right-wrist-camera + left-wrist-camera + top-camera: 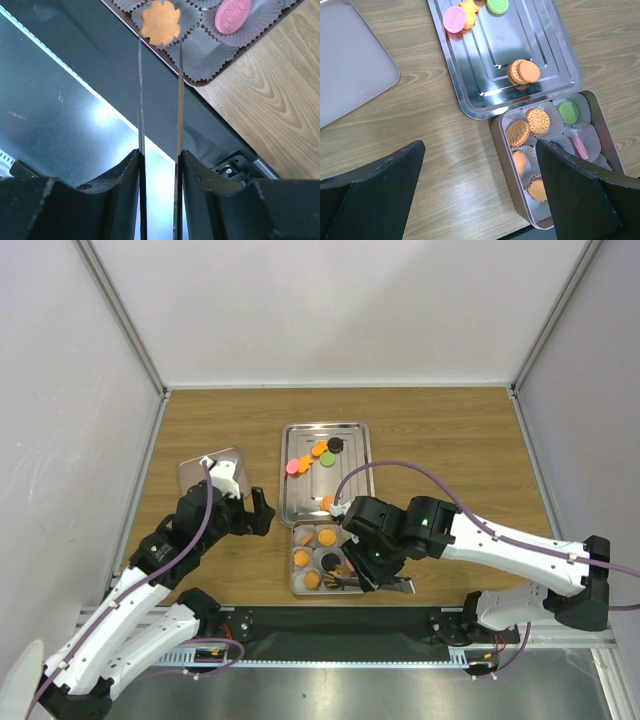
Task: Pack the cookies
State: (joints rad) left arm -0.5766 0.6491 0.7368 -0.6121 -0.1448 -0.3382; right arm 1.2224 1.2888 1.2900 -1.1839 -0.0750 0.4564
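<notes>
Loose cookies lie on the steel tray [352,480]: pink [292,467], green [327,459], black [335,444] and an orange stack [524,71]. In front of the tray, the tin [501,145] holds paper cups with orange [519,132], green [568,112] and pink [232,15] cookies. My right gripper [160,155] is shut on thin metal tongs [179,100]. The tongs' tips flank an orange flower-shaped cookie [160,22] over a cup at the tin's near edge. My left gripper [477,195] stands open over bare wood left of the tin, holding nothing.
A grey lid [213,472] lies on the wood left of the tray. The black strip [75,100] along the table's near edge runs just below the tin. White walls close in the table on three sides.
</notes>
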